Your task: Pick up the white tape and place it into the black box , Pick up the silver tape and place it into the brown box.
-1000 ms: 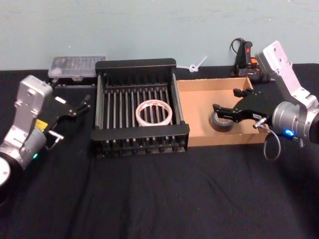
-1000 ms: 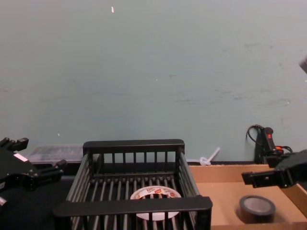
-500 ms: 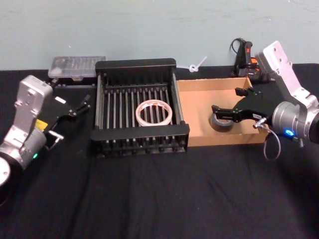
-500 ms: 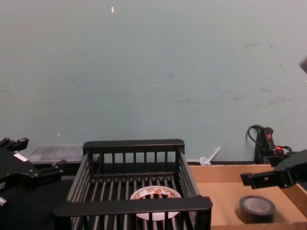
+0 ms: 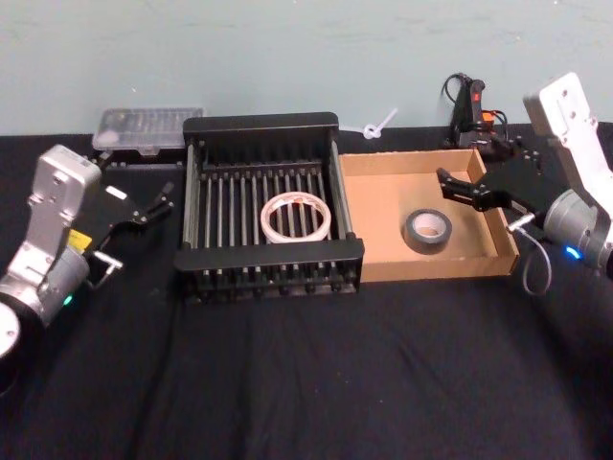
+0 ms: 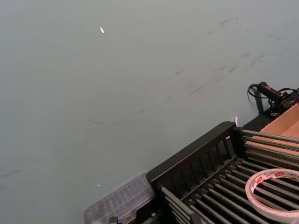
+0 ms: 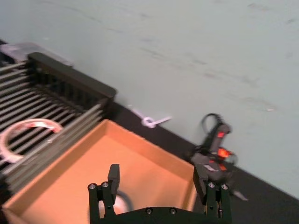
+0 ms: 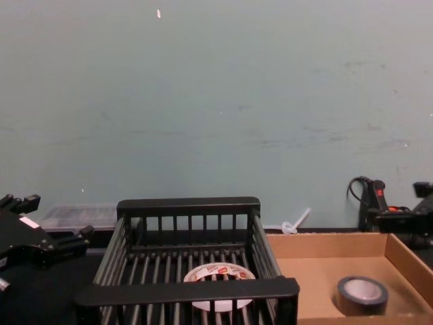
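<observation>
1. Head view: we find the silver tape [image 5: 427,230] lying flat in the brown box [image 5: 383,261], with our right claw [image 5: 466,189] just beyond it toward the right wall, fingers apart and empty.
2. The white tape [image 5: 298,217] rests on the black box [image 5: 270,261] slats.
3. Our left claw [image 5: 146,208] idles open, left of it.
4. Both rolls look placed; cardboard is matte, slats rigid.

Left arm [image 5: 48,240]: silver-grey metal housing, flat rectangular upper link, round joint below with small teal light; yellow-black label on side. Left gripper [image 5: 144,206]: black, thin fingers, small white sticker. Right arm [image 5: 575,163]: white-silver link, grey round joint, blue light, thin grey cable loop beneath. Right gripper [image 7: 159,186]: black, two square-tipped fingers, screws at finger bases.
</observation>
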Tool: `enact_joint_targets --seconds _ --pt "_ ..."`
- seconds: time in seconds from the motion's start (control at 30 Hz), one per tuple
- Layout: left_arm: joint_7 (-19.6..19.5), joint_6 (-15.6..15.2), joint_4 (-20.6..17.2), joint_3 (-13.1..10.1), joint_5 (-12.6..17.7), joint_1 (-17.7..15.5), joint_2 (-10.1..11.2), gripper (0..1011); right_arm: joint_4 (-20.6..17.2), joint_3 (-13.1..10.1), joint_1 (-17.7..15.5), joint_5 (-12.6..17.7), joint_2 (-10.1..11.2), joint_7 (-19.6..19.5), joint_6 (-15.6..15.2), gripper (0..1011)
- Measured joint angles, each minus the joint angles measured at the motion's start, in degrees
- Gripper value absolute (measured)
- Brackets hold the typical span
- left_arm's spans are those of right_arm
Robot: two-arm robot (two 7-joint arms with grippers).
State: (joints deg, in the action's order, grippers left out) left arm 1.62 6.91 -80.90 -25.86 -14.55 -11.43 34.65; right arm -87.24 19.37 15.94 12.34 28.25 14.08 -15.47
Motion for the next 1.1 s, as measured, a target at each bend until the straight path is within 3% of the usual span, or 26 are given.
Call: enact_joint_targets --seconds 0.2,0.43,0.73,1.1 --pt "0.00 0.00 0.00 0.00 0.00 0.00 0.00 1001 -0.46 -1.50 -3.51 -5.03 -0.74 -6.52 5.47 1002" --pt "0.00 0.00 0.00 0.00 0.00 0.00 0.00 1001 0.91 -2.32 -5.88 -8.84 -1.66 -10.68 9.25 1002" --pt "0.00 0.00 0.00 0.00 0.00 0.00 0.00 1001 2.41 -3.09 -6.92 -10.71 -2.84 -11.37 9.96 1002" --pt "0.00 0.00 0.00 0.00 0.00 0.00 0.00 1001 2.48 -3.16 -6.96 -10.83 -2.88 -11.29 9.96 1002"
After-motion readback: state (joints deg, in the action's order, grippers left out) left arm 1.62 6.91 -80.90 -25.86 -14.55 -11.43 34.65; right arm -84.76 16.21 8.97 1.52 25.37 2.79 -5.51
